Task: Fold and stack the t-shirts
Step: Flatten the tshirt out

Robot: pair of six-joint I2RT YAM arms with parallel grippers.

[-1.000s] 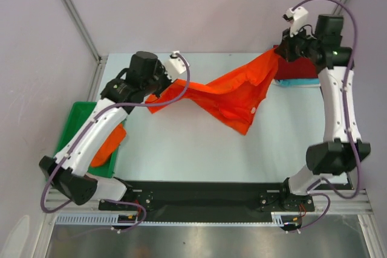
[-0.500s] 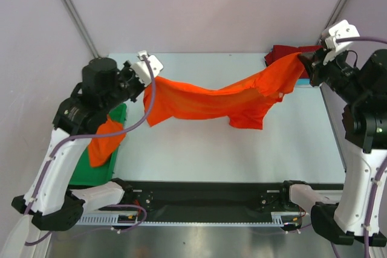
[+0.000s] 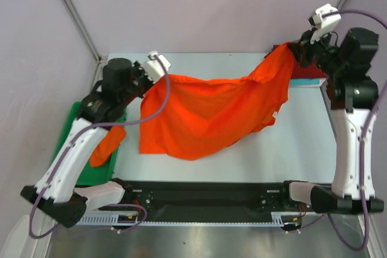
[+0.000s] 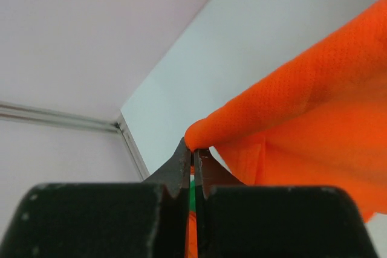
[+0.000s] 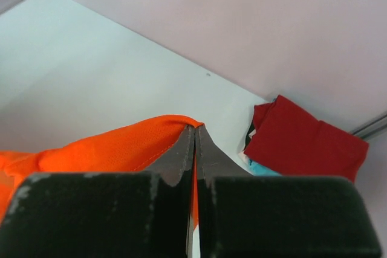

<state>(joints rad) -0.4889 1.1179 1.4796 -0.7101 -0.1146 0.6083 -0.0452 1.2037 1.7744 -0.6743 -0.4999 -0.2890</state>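
Above table [image 3: 302, 143], orange t-shirt [image 3: 211, 113] stretched between left gripper [image 4: 193, 151] and right gripper [image 5: 195, 130].

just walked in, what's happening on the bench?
Both arms hold one orange t-shirt spread between them over the table, left gripper and right gripper each shut on an upper edge. A folded dark red shirt lies at the far right; another orange shirt lies in the green tray on the left.
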